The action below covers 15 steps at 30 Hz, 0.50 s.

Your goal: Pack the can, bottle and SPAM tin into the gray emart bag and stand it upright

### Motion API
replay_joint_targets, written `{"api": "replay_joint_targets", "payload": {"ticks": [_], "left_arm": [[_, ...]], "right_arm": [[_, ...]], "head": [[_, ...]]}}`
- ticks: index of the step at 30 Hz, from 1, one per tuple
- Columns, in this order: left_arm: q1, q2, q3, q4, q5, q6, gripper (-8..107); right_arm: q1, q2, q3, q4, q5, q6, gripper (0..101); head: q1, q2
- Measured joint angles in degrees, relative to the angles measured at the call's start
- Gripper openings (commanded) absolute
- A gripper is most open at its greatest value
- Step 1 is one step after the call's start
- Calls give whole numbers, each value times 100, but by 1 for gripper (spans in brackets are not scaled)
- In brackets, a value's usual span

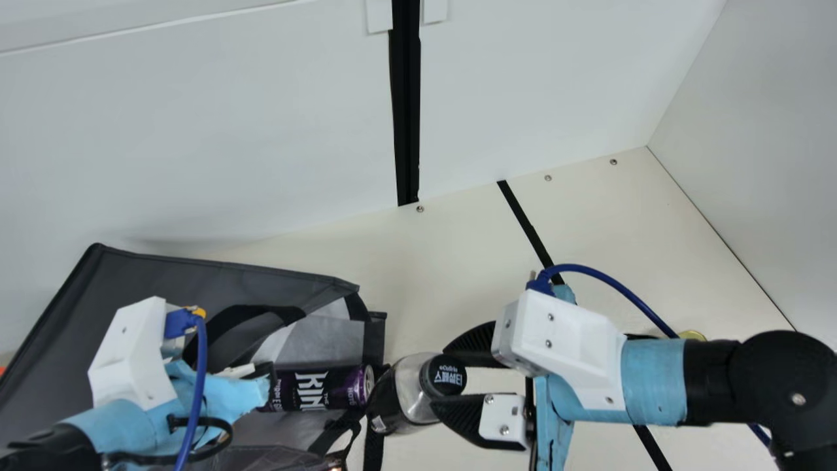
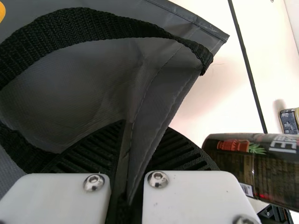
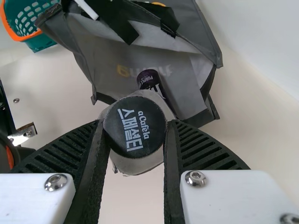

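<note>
right now the right pincer [image 1: 439, 377] is closed around the black cap [image 3: 135, 126] of the bottle [image 1: 399, 392], one ribbed finger on either side of it. the bottle is held at a slant just outside the bag's mouth, dark inside, with its base toward the bag and its cap end away from it. the left pincer [image 1: 225, 391], over at the bag, is clamped on a fold of gray fabric, the seam running between its two fingers in the left wrist view.

the gray bag [image 1: 196, 281] lies on its side, its mouth toward the right pincer and a black strap [image 1: 261, 314] looping across its opening. inside that mouth the purple can [image 1: 327, 387] lies on its side, its end pointing out of the bag toward the bottle; whether can and bottle touch, i can't tell.

well apart from the bag, past the bottle in the left wrist view, the spam tin [image 2: 289, 121] sits on the cream counter [image 1: 458, 248], beyond a black line [image 2: 250, 70] that crosses the surface. near the bag, in the right wrist view, stands part of a teal basket [image 3: 44, 43] with an orange rim.
</note>
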Motion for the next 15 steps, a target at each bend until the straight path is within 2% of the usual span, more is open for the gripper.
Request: {"api": "replay_joint_targets", "payload": {"ticks": [15], "left_arm": [[0, 0, 0, 0, 0, 0, -8]], "right_arm": [[-183, 576, 223, 884, -2, -744, 0]], "head": [[0, 0]]}}
